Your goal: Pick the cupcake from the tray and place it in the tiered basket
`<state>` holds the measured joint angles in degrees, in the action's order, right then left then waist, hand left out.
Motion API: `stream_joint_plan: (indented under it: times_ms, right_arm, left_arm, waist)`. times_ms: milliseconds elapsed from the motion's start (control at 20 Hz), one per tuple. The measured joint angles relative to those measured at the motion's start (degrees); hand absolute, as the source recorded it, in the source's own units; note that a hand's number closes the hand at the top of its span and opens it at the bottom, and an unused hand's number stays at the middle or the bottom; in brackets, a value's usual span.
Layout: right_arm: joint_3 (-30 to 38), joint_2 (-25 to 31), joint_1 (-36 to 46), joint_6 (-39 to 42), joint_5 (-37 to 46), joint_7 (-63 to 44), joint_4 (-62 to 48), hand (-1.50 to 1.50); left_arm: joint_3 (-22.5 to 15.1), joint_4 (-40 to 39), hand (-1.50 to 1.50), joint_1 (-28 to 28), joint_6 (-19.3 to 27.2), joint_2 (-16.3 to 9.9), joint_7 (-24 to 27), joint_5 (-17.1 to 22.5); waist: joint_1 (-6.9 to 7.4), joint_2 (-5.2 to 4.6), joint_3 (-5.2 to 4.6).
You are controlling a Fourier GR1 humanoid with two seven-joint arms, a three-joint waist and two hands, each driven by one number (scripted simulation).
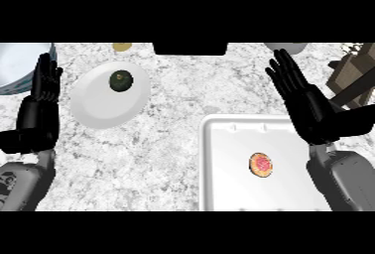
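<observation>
The two grey forearms rise from the lower edge, nearest of all. Between them spreads the marble counter (176,149), and on it the white tray (219,168) takes up the lower right, with the cupcake (261,164) lying near its middle, apart from every wall. To the upper left sits a white plate (99,106) carrying a dark green fruit (121,81), possibly an avocado. At the far right edge a wooden frame (355,74) shows, likely the tiered basket, though only a part of it is in view.

The right hand (311,106) is held over the tray's upper right corner, fingers straight and released, grasping nothing. The left hand (40,99) rests at the left edge, fingers up and relaxed.

Nothing of the task looks done: the cupcake is untouched, so the reach, grasp, carry and placing all remain.
</observation>
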<state>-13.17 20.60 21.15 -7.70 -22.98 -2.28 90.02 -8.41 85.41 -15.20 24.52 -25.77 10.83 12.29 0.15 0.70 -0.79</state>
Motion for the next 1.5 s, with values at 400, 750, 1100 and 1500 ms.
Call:
stream_joint_plan:
  times_ms: [400, 750, 1100, 1500]
  right_arm:
    - [7.1, 2.0, -10.2, -3.2, -1.1, 0.2, 2.5, -1.50]
    - [9.3, 6.5, -24.9, -16.5, 8.9, -5.3, 4.9, -1.50]
    - [9.1, 21.0, -31.9, -8.9, 11.5, -17.8, 17.7, -1.50]
    - [5.7, 34.0, -24.2, 2.7, 10.1, -39.1, 26.5, -1.50]
  left_arm:
    - [-1.3, -2.8, 0.00, 3.9, -1.8, -3.7, -7.3, -3.2]
    - [-2.5, -3.2, 0.00, 7.4, -4.5, -5.1, -10.3, -3.7]
    - [-3.1, -4.2, 0.00, 7.4, -5.2, -4.0, -11.0, -4.8]
    - [-4.0, -4.1, 0.00, 4.8, -5.9, -2.9, -13.2, -6.2]
  waist:
    - [-2.98, -0.43, 0.90]
    - [-2.26, -0.49, 0.76]
    - [-1.48, -0.54, 0.62]
    - [0.22, -0.76, 0.63]
